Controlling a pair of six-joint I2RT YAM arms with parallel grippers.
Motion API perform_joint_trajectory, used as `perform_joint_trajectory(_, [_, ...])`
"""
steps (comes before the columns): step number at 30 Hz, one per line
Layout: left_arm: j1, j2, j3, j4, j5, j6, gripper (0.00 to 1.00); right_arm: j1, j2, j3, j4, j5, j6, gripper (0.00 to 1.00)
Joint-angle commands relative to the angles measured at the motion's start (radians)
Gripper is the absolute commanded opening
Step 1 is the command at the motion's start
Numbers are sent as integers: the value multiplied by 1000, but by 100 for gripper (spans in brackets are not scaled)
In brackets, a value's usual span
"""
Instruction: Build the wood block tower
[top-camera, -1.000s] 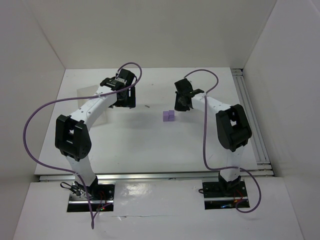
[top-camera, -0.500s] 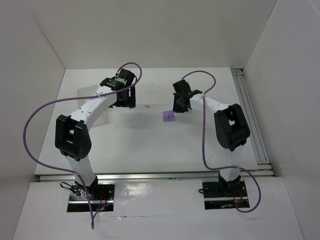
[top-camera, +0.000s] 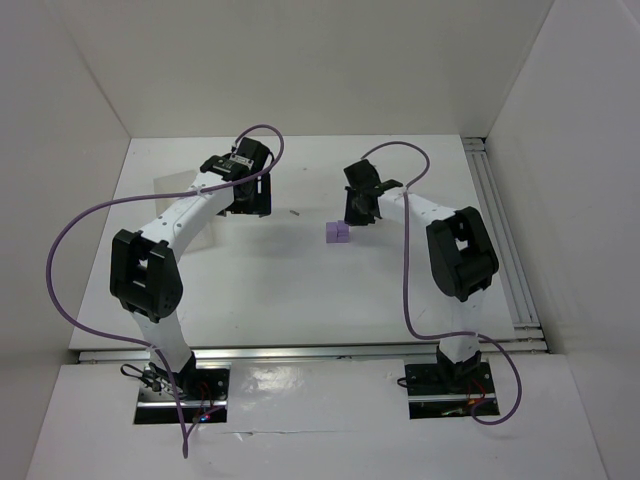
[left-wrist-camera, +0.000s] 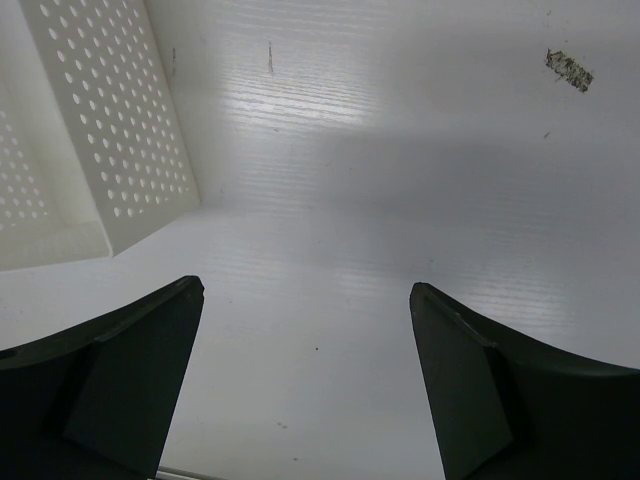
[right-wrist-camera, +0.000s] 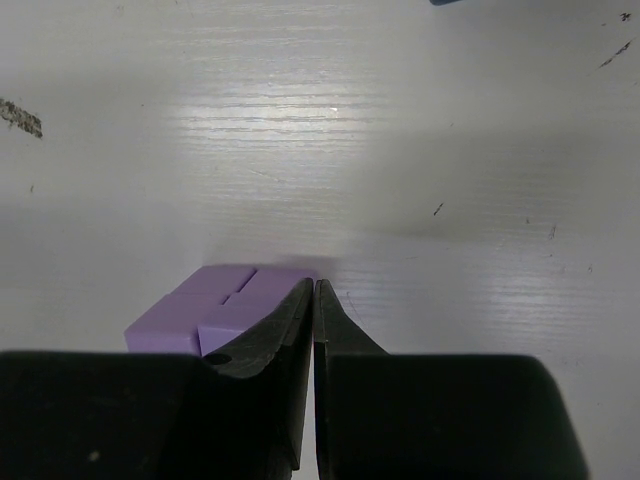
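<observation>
A small cluster of light-purple blocks (top-camera: 338, 232) sits on the white table near the middle. In the right wrist view the blocks (right-wrist-camera: 215, 300) lie just left of my fingertips and partly behind the left finger. My right gripper (top-camera: 357, 214) (right-wrist-camera: 314, 286) is shut with nothing between its jaws, just right of and behind the blocks. My left gripper (top-camera: 248, 197) (left-wrist-camera: 305, 290) is open and empty over bare table at the back left. A dark blue sliver (right-wrist-camera: 446, 2) shows at the top edge of the right wrist view; I cannot tell what it is.
A white perforated tray (left-wrist-camera: 110, 130) stands beside my left gripper, also seen from above (top-camera: 178, 190). A small dark speck (top-camera: 294, 212) lies between the grippers. White walls enclose the table on three sides, and a metal rail (top-camera: 500, 230) runs along its right edge.
My right gripper has shifted slightly left and toward the front, staying shut beside the purple blocks. The left arm and the blocks have not moved.
</observation>
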Motion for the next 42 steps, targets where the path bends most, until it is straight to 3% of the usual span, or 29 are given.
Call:
perform_joint_trajectory(1, [1,-1,20,-2,-15,3,97,11,4,52,24,-5,-11,10])
perform_joint_trajectory(10, [1,-1,20,-2,-15,3,97,11,13,52,33,9,-11,10])
perform_joint_trajectory(19, [1,8,29,-2,-15,3,97,11,-27,99,-7,210,-2,13])
perform_joint_trajectory(23, [1,9,29,-2,-6,13,97,-18,-18,166,-25,251,-39,36])
perform_joint_trajectory(27, [1,18,38,-2,-6,13,97,-52,89,298,-92,251,-91,39])
perform_joint_trajectory(29, [1,18,38,-2,-6,13,97,-78,134,386,-131,251,-100,59])
perform_joint_trajectory(31, [1,18,38,-2,-6,13,97,-90,191,427,-140,251,-123,72])
perform_joint_trajectory(39, [1,27,38,-2,-15,13,97,-150,361,634,-192,173,-180,82])
perform_joint_trajectory(42, [1,36,38,-2,-24,13,97,-160,393,665,-212,173,-203,96])
